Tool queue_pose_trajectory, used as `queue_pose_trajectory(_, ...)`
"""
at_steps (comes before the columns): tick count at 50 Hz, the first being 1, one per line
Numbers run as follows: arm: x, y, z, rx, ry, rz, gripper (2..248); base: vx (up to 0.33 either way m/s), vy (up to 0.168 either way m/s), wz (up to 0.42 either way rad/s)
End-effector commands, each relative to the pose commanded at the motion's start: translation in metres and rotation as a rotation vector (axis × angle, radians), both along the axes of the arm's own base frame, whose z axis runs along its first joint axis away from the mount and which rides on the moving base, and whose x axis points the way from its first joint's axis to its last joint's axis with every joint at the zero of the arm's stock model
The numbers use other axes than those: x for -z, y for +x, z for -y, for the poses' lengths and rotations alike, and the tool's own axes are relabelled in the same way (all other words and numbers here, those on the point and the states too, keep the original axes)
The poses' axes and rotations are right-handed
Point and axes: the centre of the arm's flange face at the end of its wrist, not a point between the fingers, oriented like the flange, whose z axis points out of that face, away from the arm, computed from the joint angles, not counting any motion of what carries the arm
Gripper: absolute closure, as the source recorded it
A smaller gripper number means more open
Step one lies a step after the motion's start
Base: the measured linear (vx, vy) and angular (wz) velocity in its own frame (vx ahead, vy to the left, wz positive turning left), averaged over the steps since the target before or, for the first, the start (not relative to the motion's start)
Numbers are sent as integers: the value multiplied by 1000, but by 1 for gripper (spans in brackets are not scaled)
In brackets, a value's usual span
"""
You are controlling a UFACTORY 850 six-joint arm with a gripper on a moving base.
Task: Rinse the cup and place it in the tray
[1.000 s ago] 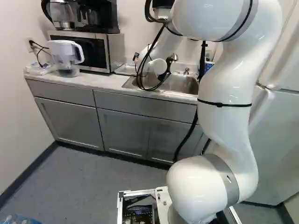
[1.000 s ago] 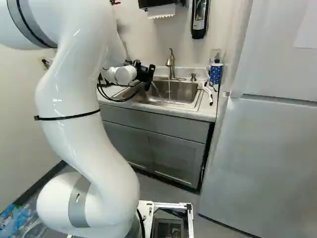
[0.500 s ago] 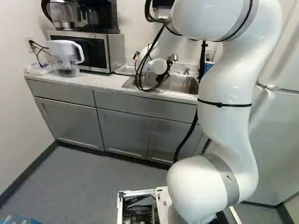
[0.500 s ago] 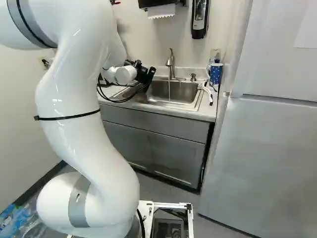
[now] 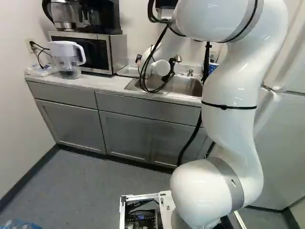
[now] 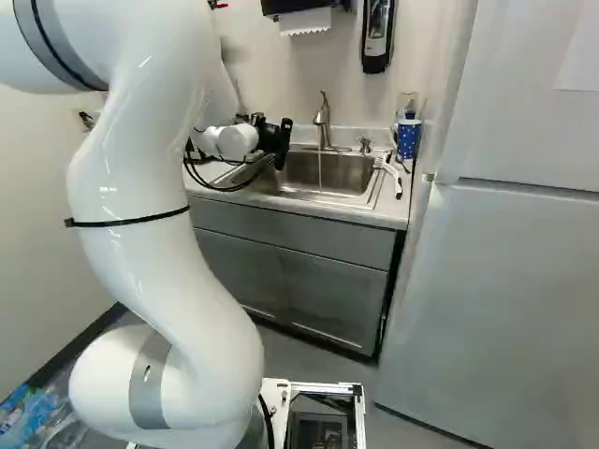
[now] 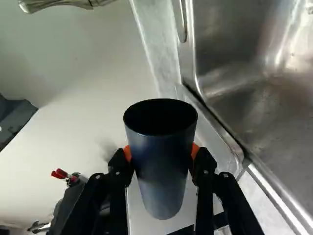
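In the right base view my gripper is over the left end of the sink, to the left of the water stream; its fingertips are hard to make out there. The wrist view shows the gripper shut on a dark blue cup, orange pads pressing its two sides. The cup's dark mouth faces away from the gripper, and its inside is too dark to read. A pale, shallow tray with a rounded corner lies beyond the cup, beside the sink basin. In the left base view the tray sits between microwave and sink.
Water runs from the faucet into the basin. A blue dotted cup and a white-handled brush are at the sink's right, near the fridge. The microwave and a pitcher stand left of the tray.
The gripper has tilted up and back again over the sink's left side, the held cup moving with it. A bright streak of water beside the gripper is gone. The base has not moved.
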Motion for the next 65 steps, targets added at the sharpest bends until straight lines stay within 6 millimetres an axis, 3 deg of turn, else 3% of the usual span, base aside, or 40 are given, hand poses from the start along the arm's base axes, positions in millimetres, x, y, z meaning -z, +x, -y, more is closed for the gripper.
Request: queue_pose_trajectory(65, 0, 0, 0, -90, -673, 74, 125, 0, 0, 0)
